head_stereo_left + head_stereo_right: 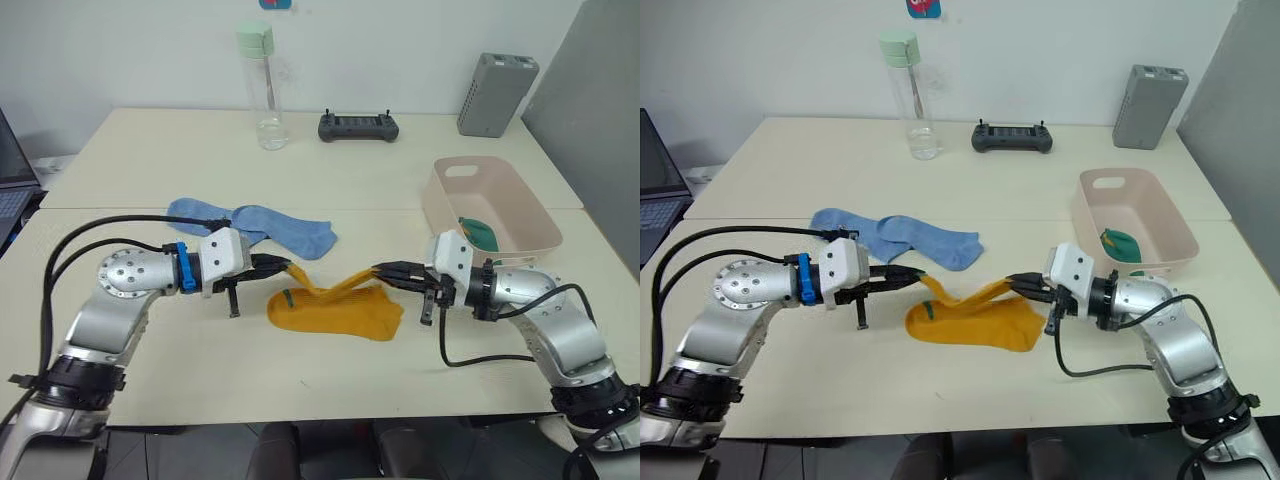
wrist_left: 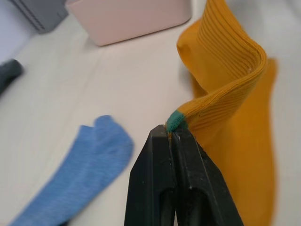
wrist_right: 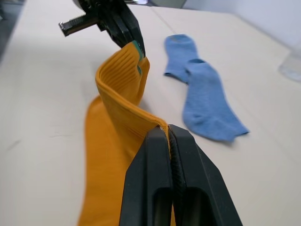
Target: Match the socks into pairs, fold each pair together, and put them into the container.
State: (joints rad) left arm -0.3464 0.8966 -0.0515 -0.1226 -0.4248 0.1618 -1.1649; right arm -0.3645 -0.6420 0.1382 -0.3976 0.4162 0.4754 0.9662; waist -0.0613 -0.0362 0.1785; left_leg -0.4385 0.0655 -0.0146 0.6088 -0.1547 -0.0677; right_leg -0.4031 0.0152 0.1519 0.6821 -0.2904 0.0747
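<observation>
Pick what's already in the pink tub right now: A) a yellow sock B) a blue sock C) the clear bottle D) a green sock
D: a dark green sock lies inside the container, while the blue socks lie on the table and the yellow sock is pinched between the left gripper and the right gripper.

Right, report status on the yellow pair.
Left gripper and right gripper both shut on yellow socks, edge lifted between them. Green pair in pink tub. Blue socks beside, nothing blocking.
</observation>
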